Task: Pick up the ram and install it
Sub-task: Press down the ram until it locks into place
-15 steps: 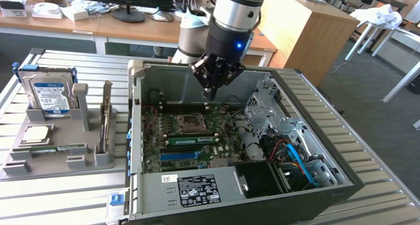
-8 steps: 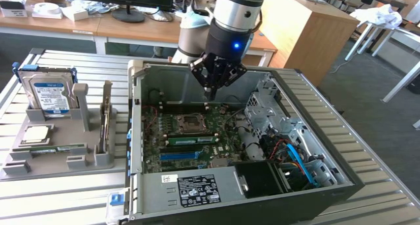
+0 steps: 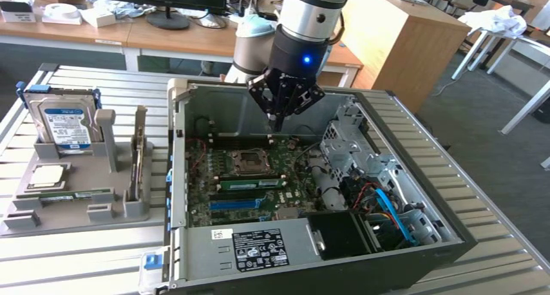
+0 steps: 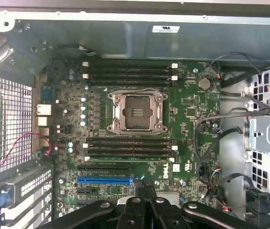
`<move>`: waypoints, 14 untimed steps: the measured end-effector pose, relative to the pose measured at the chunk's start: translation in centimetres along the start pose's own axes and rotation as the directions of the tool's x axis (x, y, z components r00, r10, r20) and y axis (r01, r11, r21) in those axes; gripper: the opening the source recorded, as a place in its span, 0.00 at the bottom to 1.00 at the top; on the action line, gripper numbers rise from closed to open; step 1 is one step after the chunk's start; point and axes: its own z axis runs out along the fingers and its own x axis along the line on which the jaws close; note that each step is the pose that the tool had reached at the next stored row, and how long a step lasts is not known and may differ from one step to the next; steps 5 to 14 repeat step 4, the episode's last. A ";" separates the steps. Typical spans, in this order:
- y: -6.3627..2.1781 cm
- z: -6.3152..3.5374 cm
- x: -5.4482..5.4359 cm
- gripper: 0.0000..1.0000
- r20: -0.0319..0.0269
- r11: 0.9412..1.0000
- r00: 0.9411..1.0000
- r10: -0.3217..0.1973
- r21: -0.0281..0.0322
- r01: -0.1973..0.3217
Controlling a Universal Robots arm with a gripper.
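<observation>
The tool (image 3: pixel 275 122) hangs over the open case (image 3: pixel 442 201), above the far end of the green board (image 3: pixel 297 154) inside it. Its fingers are pressed together to a point, and nothing is between them. In the wrist view the closed tool (image 4: pixel 144 191) sits over the same board (image 4: pixel 187 109), with the case wall (image 4: pixel 101 38) behind it. The square socket (image 3: pixel 249 158) in the middle of the board is open and bare (image 4: pixel 137 111). Long black slots (image 4: pixel 130 148) lie beside the socket, and most look empty from the wrist view. A blue slot (image 3: pixel 241 204) lies near them (image 4: pixel 104 181). A thin red wire (image 4: pixel 15 143) curls by the case's back grille. Blue cables (image 3: pixel 387 208) run down in the case's other corner. One ram stick is in the case. Another lies flat in a gray holder (image 3: pixel 86 212) that stands on the table (image 3: pixel 77 256), off the case's side on the exterior view's left, well apart from the tool. In the same holder, a hard drive (image 3: pixel 64 121) with a blue and white label stands upright, farther from the case than the ram's near end. A small square silver chip (image 3: pixel 47 174) lies between the drive and the ram.
</observation>
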 end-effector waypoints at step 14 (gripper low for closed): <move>0.00 0.00 0.0 0.10 0.000 1.000 1.000 0.000 0.000 0.000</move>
